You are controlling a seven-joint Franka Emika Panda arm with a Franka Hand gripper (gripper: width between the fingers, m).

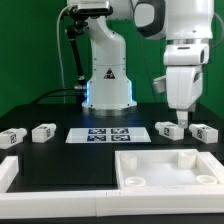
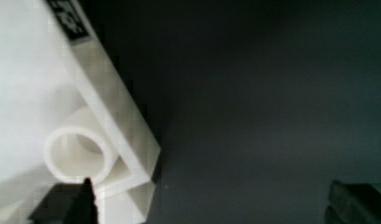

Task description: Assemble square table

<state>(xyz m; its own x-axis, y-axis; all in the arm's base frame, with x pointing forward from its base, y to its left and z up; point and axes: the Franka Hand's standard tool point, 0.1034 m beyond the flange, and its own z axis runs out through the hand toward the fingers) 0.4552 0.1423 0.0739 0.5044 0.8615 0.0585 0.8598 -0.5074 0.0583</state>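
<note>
The square tabletop (image 1: 152,160) is a large white slab with a raised rim and round corner holes, lying at the front right. In the wrist view its edge (image 2: 116,110) shows with a black-and-white tag (image 2: 66,15) and one corner hole (image 2: 77,150). Several short white tagged leg blocks lie in a row behind it: two on the exterior view's left (image 1: 10,137) (image 1: 44,131) and two on its right (image 1: 168,129) (image 1: 203,132). My gripper (image 1: 183,118) (image 2: 213,205) hangs open and empty in front of the right pair, just beyond the slab's far edge. One fingertip (image 2: 66,200) sits over the slab's corner.
The marker board (image 1: 108,134) lies flat in the middle, in front of the robot base (image 1: 108,85). White border bars run along the front (image 1: 60,205) and the exterior view's left (image 1: 8,172). The table is black, with a green backdrop behind.
</note>
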